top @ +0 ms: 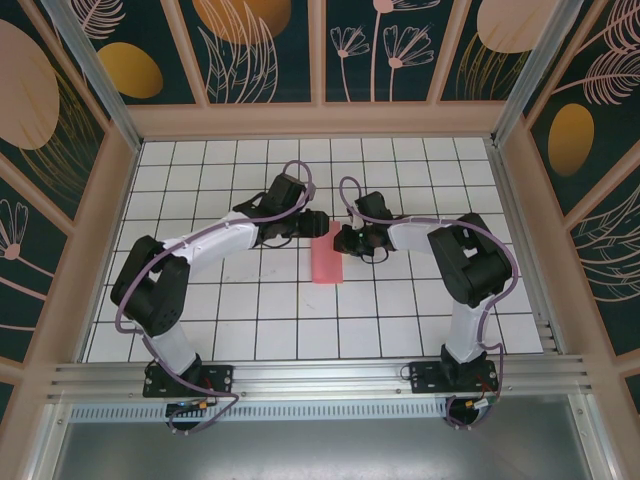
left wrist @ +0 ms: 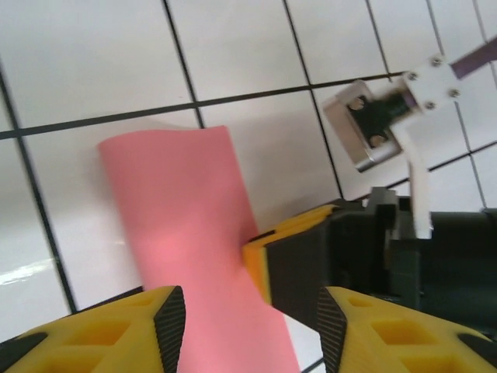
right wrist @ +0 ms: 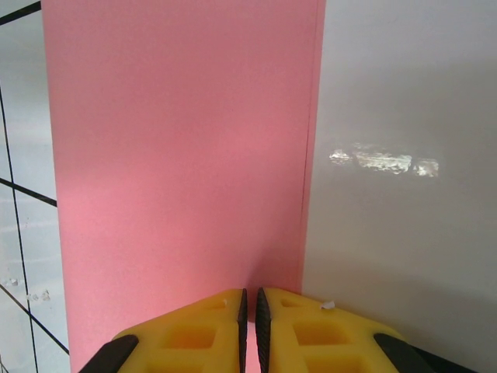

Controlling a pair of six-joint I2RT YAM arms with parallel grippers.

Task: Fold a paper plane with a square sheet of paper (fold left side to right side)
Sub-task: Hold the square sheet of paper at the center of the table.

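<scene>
We are about to pinch the square sheet of paper (top: 326,262), now lying folded into a narrow strip.
Our right gripper (right wrist: 250,299) is holding its jaws slightly apart on the strip's far end, where the layered edge is running between them. The strip is lying flat on the white gridded worktop (top: 400,320), midway between the two arms. Our left gripper (left wrist: 248,315) is hovering just beside the right one, jaws apart over the paper.

No legible writing was found.
Nothing could be read on the square sheet of paper (top: 327,263), the gridded table (top: 400,322) or the leaf-patterned walls (top: 260,50).
</scene>
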